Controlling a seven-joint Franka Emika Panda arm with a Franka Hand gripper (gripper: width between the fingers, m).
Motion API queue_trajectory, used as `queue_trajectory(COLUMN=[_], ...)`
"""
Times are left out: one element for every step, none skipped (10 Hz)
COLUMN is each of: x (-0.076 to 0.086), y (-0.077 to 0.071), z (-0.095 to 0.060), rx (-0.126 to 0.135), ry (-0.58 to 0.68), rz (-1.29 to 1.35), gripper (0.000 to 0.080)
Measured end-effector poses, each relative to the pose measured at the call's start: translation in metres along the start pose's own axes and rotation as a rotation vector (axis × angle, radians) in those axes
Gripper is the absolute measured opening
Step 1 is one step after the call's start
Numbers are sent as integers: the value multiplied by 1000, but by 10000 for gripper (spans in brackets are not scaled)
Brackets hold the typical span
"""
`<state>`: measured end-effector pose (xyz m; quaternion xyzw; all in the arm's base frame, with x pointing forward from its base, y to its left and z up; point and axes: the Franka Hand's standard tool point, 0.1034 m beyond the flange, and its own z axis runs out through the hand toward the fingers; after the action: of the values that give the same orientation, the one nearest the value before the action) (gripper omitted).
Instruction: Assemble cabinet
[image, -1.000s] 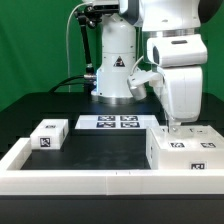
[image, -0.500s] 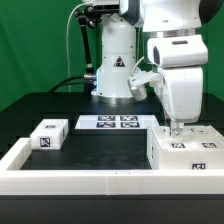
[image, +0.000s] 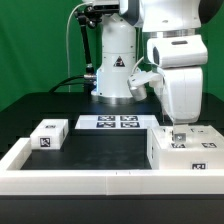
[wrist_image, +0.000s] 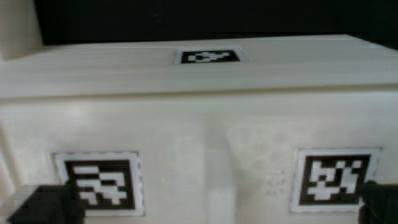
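Note:
The cabinet body, a large white box with square tags, lies at the exterior view's right. My gripper hangs straight down onto its top face. In the wrist view the body fills the picture, with two tags close by and one farther off. My gripper is open. Its dark fingertips show only at the picture's corners, wide apart over the body's face, with nothing held between them. A small white tagged block lies at the exterior view's left, far from the gripper.
The marker board lies flat at the back centre, before the arm's base. A long white rail runs along the front edge and turns back at the left. The table top is black.
The gripper has opened above the cabinet body's top. Nothing else has moved.

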<state>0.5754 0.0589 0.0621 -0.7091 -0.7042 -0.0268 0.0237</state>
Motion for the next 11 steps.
queue_trajectory(x=[0, 0, 0, 0, 0, 0, 0, 0, 0, -2, -2], y=[0, 0, 0, 0, 0, 0, 0, 0, -4, -14, -27], z=[0, 0, 0, 0, 0, 0, 0, -1, -8, -17, -23], rx=[0, 0, 0, 0, 0, 0, 0, -1, -11, -16, -18], ry=[0, 0, 0, 0, 0, 0, 0, 0, -6, -17, -26], rz=[0, 0, 0, 0, 0, 0, 0, 0, 13, 13, 23], gripper=[797, 797, 796, 796, 796, 796, 796, 796, 796, 796, 796])
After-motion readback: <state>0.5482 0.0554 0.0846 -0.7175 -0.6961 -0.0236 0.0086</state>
